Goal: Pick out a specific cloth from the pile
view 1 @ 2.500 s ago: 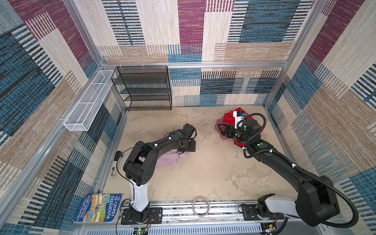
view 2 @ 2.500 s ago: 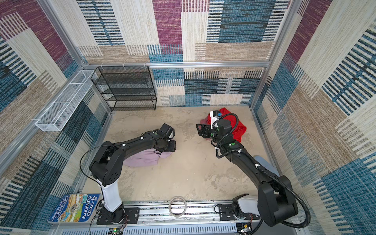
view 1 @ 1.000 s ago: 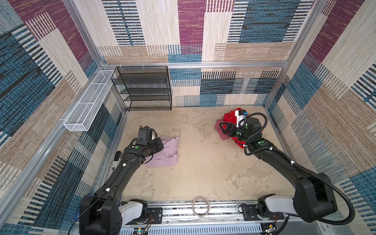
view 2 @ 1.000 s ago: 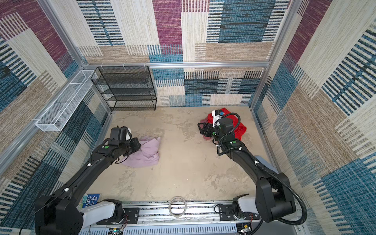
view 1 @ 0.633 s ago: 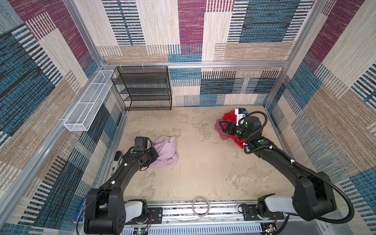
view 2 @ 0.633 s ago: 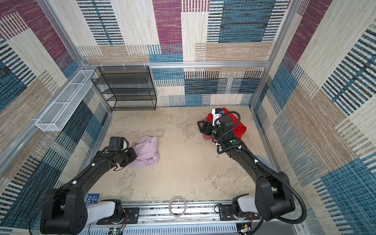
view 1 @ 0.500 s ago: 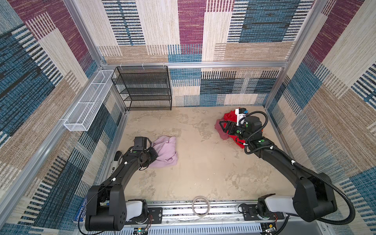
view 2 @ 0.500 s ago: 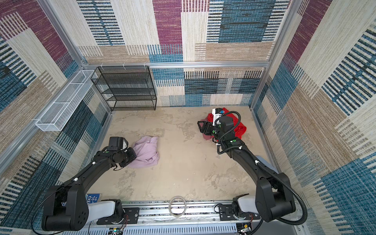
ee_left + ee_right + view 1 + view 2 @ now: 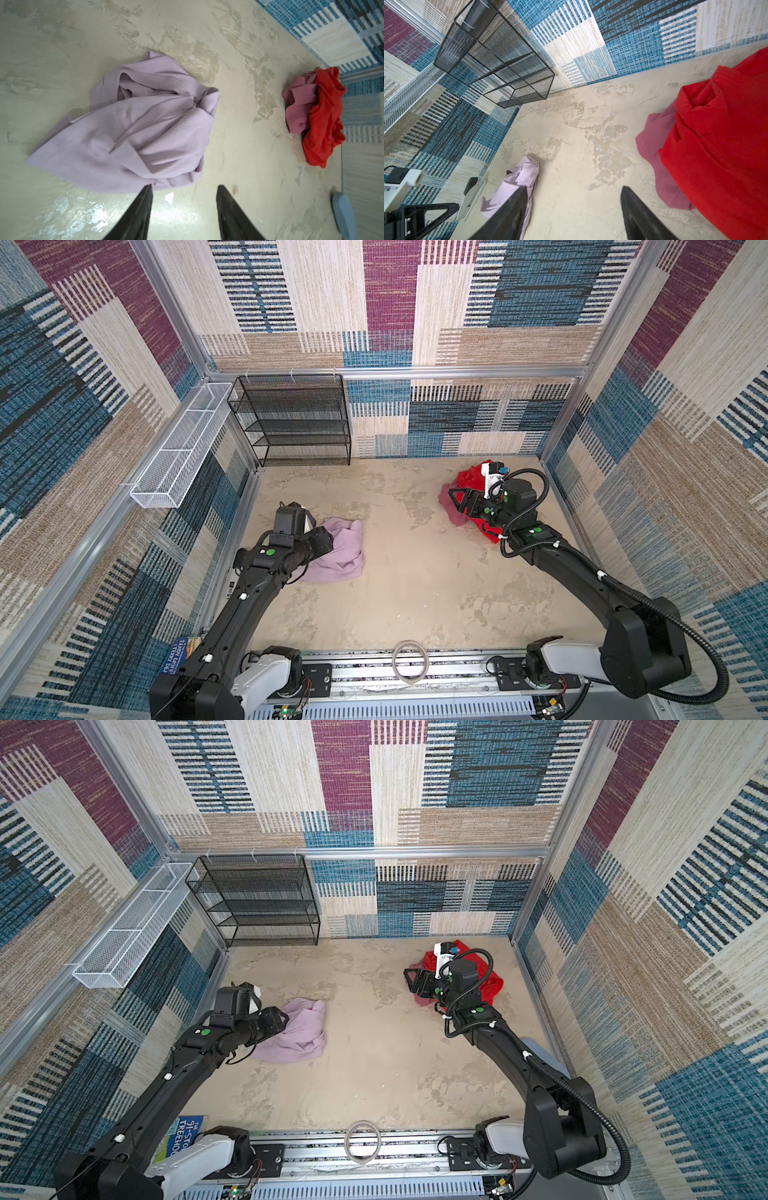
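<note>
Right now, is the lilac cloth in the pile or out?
Out. The cloth lies crumpled on the bare floor, apart from the pile. The left gripper is open at its edge, holding nothing.

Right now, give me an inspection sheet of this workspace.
Surface: beige table, mottled with darker patches.
Job's things: lilac cloth crumpled alone at left; pile of red cloth and maroon-pink cloth at far right.
Clutter: stapler by left wall; book and ring at front.
Tools: left tool open at lilac cloth's edge, holding nothing; right tool open, empty, by the pile.
Cables: black conduit along right arm.
Surroundings: black mesh shelf, white wire basket, carpet-patterned walls.
</note>
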Robot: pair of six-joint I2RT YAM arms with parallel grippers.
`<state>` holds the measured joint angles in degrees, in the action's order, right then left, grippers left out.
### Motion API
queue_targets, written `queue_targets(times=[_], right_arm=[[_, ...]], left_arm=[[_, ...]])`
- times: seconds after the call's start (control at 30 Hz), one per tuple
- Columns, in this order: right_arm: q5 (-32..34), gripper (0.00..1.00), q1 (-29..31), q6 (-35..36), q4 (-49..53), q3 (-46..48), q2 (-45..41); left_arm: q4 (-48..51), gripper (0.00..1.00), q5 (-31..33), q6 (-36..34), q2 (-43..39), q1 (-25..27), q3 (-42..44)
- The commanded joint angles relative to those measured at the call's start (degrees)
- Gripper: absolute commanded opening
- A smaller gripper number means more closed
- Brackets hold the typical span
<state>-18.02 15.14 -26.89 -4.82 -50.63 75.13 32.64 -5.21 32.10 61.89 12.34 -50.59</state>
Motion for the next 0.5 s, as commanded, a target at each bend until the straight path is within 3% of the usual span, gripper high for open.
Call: queue_targets(times=[0.0,0.47], right_arm=[[-1.3,0.73,0.0,-0.5,-1.6,-0.7,0.8],[2.5,0.73,0.0,-1.1,0.9,-0.3,-1.2]], left_arm=[[2.4,0.51,3.6,-3.2,1.4,3.0,-0.7],[-10.9,0.48,1.4,-1.7,16.3,5.5,2.3]])
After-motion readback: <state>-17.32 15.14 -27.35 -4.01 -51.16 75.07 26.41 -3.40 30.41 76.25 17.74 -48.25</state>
